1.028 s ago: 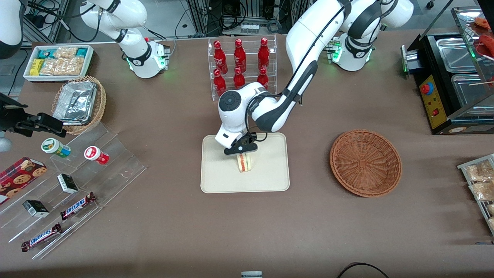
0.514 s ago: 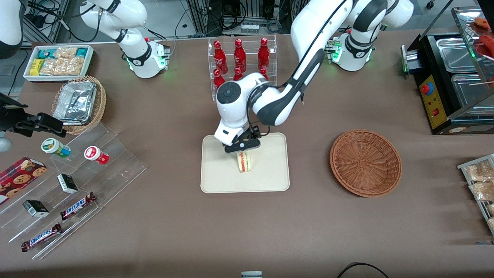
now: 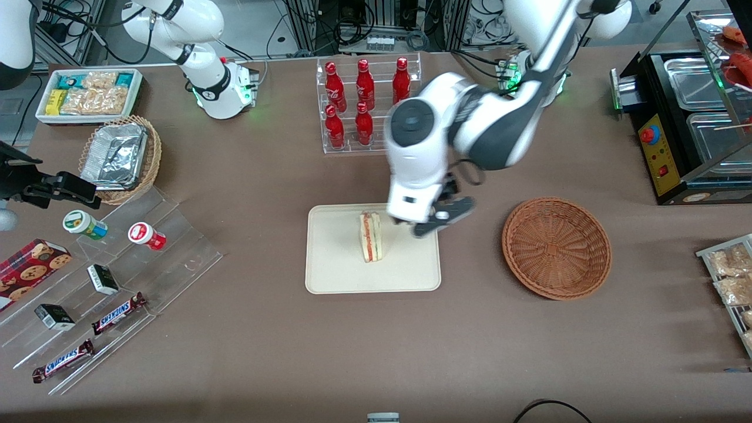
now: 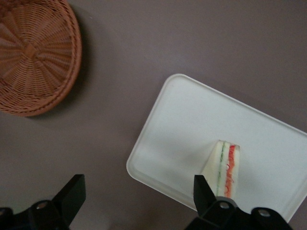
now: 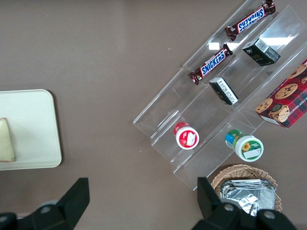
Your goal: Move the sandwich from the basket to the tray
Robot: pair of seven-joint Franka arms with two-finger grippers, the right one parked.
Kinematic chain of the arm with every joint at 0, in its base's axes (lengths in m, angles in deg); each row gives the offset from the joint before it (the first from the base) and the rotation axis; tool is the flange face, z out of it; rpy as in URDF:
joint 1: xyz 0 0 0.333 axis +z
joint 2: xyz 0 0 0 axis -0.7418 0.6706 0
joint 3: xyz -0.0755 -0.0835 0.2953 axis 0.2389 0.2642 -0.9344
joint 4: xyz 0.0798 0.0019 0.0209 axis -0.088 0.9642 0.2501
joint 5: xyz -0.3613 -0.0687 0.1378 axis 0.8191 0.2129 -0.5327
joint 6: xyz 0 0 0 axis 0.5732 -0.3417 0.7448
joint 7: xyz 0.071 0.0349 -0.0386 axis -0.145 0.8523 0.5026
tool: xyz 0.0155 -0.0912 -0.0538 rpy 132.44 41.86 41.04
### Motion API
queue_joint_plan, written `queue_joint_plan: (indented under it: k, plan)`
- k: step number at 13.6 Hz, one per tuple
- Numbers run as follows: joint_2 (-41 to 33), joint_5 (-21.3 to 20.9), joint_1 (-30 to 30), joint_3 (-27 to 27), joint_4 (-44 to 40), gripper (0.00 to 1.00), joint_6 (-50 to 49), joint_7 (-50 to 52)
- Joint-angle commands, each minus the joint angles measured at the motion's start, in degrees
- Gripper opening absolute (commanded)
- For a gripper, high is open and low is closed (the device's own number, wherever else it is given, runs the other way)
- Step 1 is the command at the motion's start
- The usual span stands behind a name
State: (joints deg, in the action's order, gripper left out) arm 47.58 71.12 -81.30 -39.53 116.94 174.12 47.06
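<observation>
The sandwich [image 3: 371, 237] stands on its edge near the middle of the cream tray [image 3: 341, 273], with its red and green filling stripe facing up. Nothing holds it. My left gripper [image 3: 442, 218] hangs open and empty, raised above the tray's edge on the side nearest the woven basket [image 3: 556, 248]. The wrist view looks down past the two black fingertips [image 4: 205, 190] at the tray [image 4: 192, 120], the sandwich [image 4: 224, 165] and the basket [image 4: 33, 52]. The basket has nothing in it. The right wrist view catches the tray's end [image 5: 33, 124] and a corner of the sandwich [image 5: 5, 141].
A clear rack of red bottles [image 3: 365, 100] stands farther from the camera than the tray. Toward the parked arm's end are a stepped acrylic shelf of snacks [image 3: 106, 276], a lighter wicker basket with a foil container [image 3: 120, 155] and a white snack bin [image 3: 88, 94]. A black appliance [image 3: 687, 117] sits at the working arm's end.
The gripper was shut on the sandwich on the tray. It has let go, risen and swung toward the basket. The sandwich stays standing on the tray.
</observation>
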Motion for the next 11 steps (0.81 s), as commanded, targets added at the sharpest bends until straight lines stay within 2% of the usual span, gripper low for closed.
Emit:
queue_joint_plan:
  k: [1,6,11]
  plan:
    - [-5.0,0.87,4.57,0.37,2.45,0.99,-5.23,-5.16]
    - [-10.97,2.18,16.43,0.46,4.47,0.99,-11.22,-24.32]
    - [-22.48,5.96,26.02,0.2,15.0,0.99,-11.31,-44.78]
